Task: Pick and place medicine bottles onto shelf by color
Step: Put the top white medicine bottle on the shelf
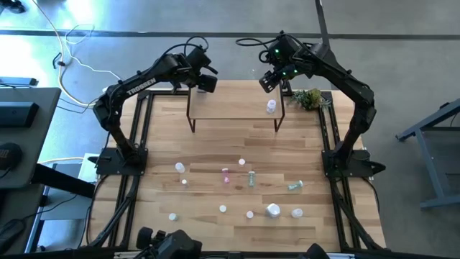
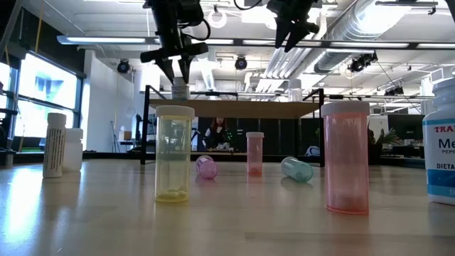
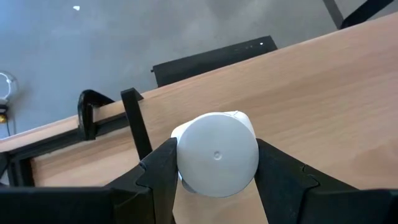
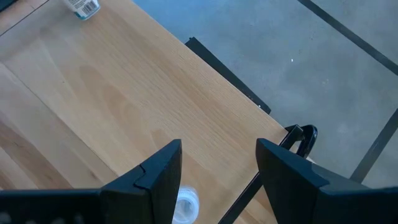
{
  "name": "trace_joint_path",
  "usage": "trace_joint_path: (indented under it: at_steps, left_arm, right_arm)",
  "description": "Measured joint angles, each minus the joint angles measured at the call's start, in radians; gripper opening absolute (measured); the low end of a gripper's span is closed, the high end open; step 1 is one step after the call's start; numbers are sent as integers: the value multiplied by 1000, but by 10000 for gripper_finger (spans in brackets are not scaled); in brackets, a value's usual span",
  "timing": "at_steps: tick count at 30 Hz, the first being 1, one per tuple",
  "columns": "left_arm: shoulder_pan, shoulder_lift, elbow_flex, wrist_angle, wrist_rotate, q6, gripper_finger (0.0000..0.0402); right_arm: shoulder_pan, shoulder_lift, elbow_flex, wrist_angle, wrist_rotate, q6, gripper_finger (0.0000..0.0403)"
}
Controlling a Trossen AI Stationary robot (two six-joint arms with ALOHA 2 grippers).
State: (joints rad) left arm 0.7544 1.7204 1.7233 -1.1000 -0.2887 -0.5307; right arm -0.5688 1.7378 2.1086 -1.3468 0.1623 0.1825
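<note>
My left gripper (image 3: pixel 216 171) clamps a white-capped bottle (image 3: pixel 217 154) over the far left corner of the shelf (image 1: pixel 233 108), its base at the board. My right gripper (image 4: pixel 217 167) hangs with fingers spread above the shelf's right end, over a clear bottle (image 1: pixel 271 106) standing there. Other bottles lie scattered toward the tabletop's (image 1: pixel 208 151) near edge.
</note>
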Motion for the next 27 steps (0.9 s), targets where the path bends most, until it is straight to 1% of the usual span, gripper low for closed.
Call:
trace_joint_path:
  at_steps: [4,10,14,21,27]
  left_arm:
    - [1,0,0,-1,2,11,167]
    - [8,0,0,-2,72,37,193]
    - [12,0,0,-2,72,37,205]
    - [12,0,0,-2,68,39,208]
    - [12,0,0,0,74,72,209]
  right_arm:
    - [0,0,0,-1,0,0,197]
    - [0,0,0,-3,0,0,197]
    - [0,0,0,-4,0,0,197]
    - [0,0,0,-4,0,0,197]
    - [0,0,0,-4,0,0,197]
